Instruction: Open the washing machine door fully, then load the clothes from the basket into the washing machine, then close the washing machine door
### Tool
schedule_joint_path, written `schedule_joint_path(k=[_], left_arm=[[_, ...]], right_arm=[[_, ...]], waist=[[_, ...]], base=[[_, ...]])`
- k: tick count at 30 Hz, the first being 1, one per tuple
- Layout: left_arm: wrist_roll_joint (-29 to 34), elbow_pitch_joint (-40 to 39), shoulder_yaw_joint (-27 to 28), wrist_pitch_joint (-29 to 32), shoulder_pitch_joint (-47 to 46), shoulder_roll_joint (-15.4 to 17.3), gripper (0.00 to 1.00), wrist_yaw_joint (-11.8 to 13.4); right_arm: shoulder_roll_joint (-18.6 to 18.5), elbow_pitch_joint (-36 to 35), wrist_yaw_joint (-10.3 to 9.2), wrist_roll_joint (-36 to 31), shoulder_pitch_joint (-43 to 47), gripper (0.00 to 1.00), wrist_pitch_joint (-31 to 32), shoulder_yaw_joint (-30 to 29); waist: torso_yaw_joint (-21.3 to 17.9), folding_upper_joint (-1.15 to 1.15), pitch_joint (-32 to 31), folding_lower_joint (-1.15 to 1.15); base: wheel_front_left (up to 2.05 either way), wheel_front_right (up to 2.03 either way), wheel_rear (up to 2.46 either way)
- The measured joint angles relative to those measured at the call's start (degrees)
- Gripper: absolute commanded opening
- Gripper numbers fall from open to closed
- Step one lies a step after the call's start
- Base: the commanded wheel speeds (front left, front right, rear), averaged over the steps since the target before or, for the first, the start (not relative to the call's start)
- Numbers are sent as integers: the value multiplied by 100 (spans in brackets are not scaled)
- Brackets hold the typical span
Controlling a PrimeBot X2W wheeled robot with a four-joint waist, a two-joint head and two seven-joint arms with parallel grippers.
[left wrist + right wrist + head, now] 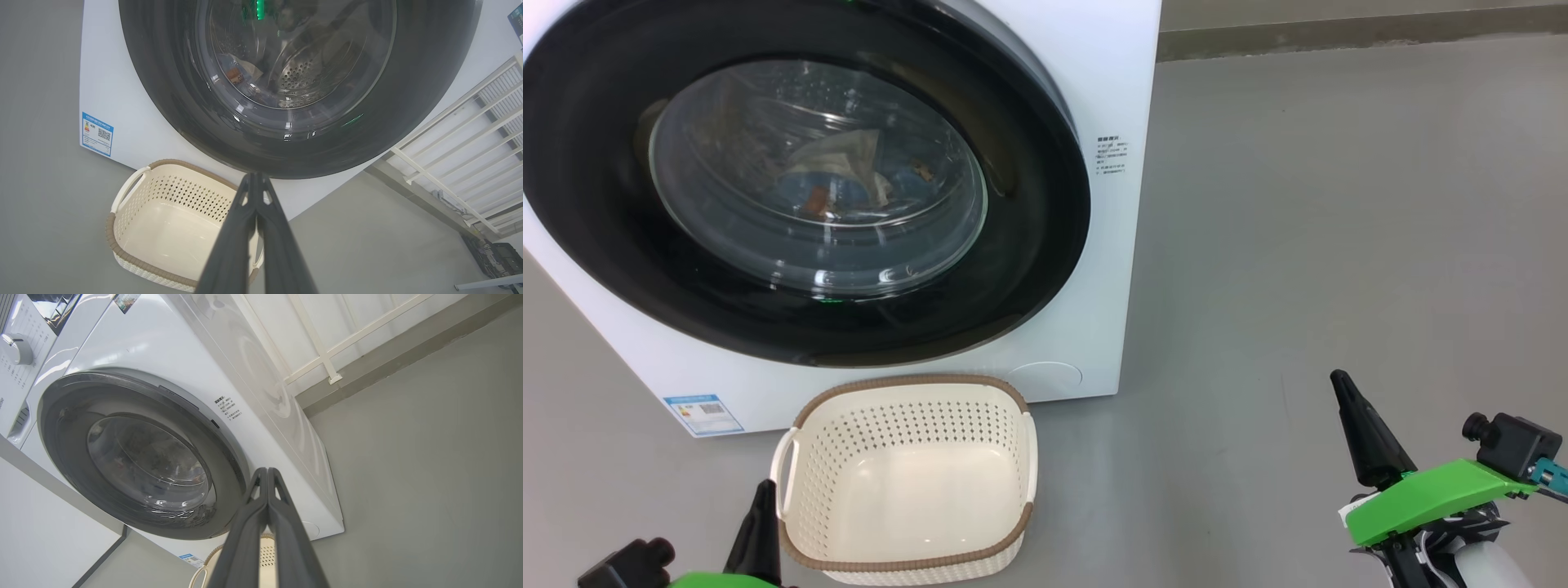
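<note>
The white washing machine (1094, 82) stands ahead with its round black-rimmed door (1029, 269) lying flat against its front. Through the glass bowl I see the clothes (849, 184), light-blue and cream fabric, lying in the drum. The cream basket (907, 482) sits on the floor under the door and holds nothing. My left gripper (764, 487) is shut just left of the basket's handle. My right gripper (1337, 378) is shut over the bare floor, well right of the machine. In the wrist views both pairs of fingers (255, 175) (267, 470) press together.
Grey floor (1339, 204) stretches to the right of the machine up to a wall skirting. A blue label sticker (703, 414) marks the machine's lower left corner. A white railing (470, 151) stands beside the machine, and a control knob (16, 349) sits on its panel.
</note>
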Motion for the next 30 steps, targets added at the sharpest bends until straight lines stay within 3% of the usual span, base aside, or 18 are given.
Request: schedule_joint_path(k=[30], left_arm=[[-1775,-1,215,506,-53,-56,0,1]], right_arm=[[303,-32,-1,1584,119,0,522,-495]], waist=[[55,0,-1,0]], base=[[0,0,0]])
